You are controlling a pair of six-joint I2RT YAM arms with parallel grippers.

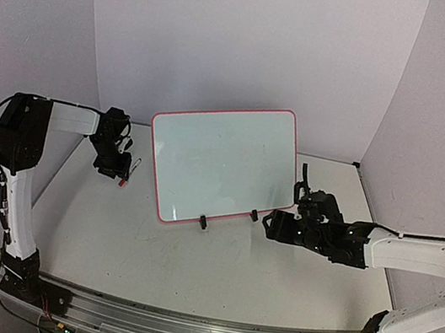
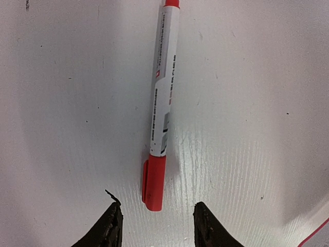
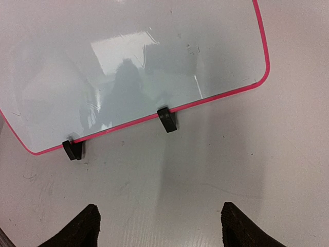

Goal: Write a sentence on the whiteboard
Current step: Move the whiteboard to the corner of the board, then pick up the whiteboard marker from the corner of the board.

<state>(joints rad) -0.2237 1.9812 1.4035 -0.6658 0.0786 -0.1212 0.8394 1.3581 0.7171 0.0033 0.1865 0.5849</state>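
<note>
The whiteboard [image 1: 223, 162] stands tilted on two black clip feet [image 3: 167, 119] at mid-table, its pink-rimmed face [image 3: 133, 67] glossy, with only faint smudges on it. The sentence is not yet written. A white marker with a red cap [image 2: 162, 103] lies flat on the table left of the board, seen from above as a small red-tipped stick [image 1: 127, 174]. My left gripper [image 2: 157, 211] hovers over its capped end, jaws apart, the cap just ahead of the fingertips and untouched. Facing the board's lower right edge, my right gripper [image 3: 159, 216] stands open and holds nothing.
The left arm's gripper [image 1: 113, 167] is near the table's left wall. The right one [image 1: 274, 225] sits low, just right of the board's right clip foot [image 1: 253, 215]. Grey walls close the table at the back and sides.
</note>
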